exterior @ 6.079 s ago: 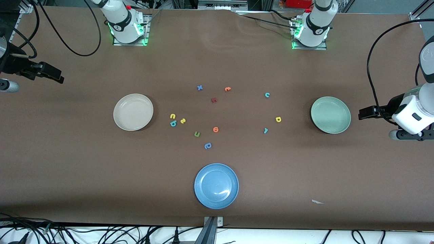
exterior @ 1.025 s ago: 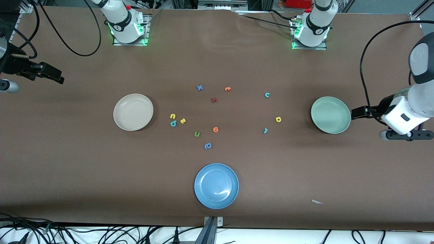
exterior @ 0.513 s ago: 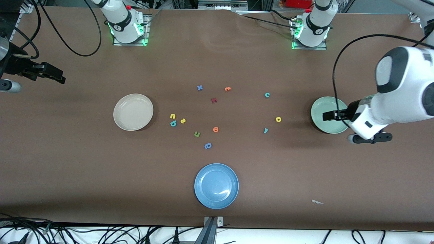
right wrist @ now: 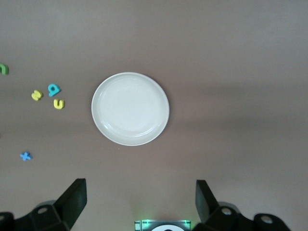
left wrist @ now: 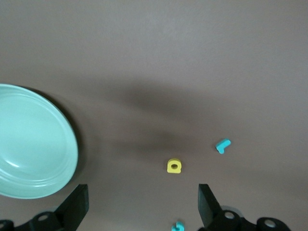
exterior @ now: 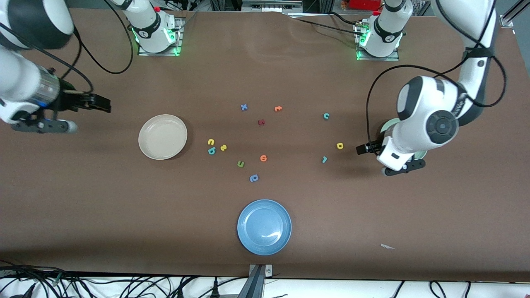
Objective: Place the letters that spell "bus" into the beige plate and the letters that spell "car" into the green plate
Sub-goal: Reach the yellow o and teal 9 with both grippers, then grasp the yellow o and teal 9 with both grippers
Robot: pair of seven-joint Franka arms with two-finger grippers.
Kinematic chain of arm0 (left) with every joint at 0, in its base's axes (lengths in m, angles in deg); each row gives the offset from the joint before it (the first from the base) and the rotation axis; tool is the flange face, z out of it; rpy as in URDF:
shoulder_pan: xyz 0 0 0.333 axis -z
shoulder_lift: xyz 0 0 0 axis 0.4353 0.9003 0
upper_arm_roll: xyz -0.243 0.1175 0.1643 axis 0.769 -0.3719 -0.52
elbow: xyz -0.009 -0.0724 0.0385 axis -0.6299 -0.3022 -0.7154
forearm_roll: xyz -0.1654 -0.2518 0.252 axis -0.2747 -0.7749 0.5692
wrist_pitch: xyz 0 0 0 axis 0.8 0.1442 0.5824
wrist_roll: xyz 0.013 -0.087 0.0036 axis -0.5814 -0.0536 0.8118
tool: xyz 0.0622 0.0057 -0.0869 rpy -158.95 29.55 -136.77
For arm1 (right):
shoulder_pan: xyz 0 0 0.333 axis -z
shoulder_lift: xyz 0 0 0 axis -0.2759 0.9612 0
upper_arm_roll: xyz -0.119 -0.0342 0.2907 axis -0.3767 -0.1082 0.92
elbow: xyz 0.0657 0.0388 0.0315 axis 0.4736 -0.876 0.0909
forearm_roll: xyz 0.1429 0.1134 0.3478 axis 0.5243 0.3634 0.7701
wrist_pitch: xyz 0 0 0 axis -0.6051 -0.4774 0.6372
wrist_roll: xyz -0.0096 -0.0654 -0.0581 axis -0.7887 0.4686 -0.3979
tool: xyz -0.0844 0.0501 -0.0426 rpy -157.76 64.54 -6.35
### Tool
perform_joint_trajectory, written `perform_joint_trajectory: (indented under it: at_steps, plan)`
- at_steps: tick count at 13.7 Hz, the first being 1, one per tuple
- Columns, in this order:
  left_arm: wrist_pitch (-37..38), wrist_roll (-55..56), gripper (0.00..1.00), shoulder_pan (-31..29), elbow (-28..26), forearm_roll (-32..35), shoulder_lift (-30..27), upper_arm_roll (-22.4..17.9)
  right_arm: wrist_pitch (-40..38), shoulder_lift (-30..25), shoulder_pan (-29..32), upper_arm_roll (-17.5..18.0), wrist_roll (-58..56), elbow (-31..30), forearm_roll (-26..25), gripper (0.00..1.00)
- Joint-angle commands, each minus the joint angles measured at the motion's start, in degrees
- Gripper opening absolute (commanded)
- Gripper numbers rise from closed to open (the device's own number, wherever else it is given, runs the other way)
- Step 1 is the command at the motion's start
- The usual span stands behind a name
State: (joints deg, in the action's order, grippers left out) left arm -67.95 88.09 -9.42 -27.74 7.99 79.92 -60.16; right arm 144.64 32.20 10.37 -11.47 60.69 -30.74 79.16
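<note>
- My left tool hangs over the bench, just beside the green plate. Its fingers are wide apart and hold nothing.
- My right tool hangs over the bench near the beige plate. Its fingers are wide apart too, and empty.
- Both plates have nothing in them, so I think no letter is sorted yet. I am at the reaching step.
- The yellow "a", the teal "r" and the teal "c" lie near the green plate.
- The yellow "u", the yellow "s" and the teal "b" lie close together near the beige plate.
- Next, I think my left tool must go low over the yellow "a" and pinch it softly. It is tiny and flat.
</note>
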Motion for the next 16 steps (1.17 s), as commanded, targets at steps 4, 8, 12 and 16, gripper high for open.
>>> perform_joint_trajectory:
  at_steps: [4, 8, 12, 16]
  plan:
    - [-13.13, 7.94, 0.99, 1.99, -8.03, 0.35, 1.76, 1.07, 10.42, 4.23, -5.6, -0.19, 0.89, -4.15, -0.09, 1.0]
    - [-19.74, 10.33, 0.98, 2.78, -8.03, 0.35, 6.25, 1.43, 24.12, 10.89, -11.13, -0.1, 1.07, -6.63, -0.09, 1.0]
    - [-21.76, 11.55, 0.95, 3.39, -8.03, -0.09, 8.02, 1.51, 38.36, 20.73, -16.66, -0.1, 17.27, -6.71, -0.09, 1.0]
    - [-21.5, 12.44, 0.95, 4.18, -8.82, -0.09, 8.63, 1.51, 43.4, 24.71, -21.07, -0.63, 24.89, -6.71, -0.97, 0.81]
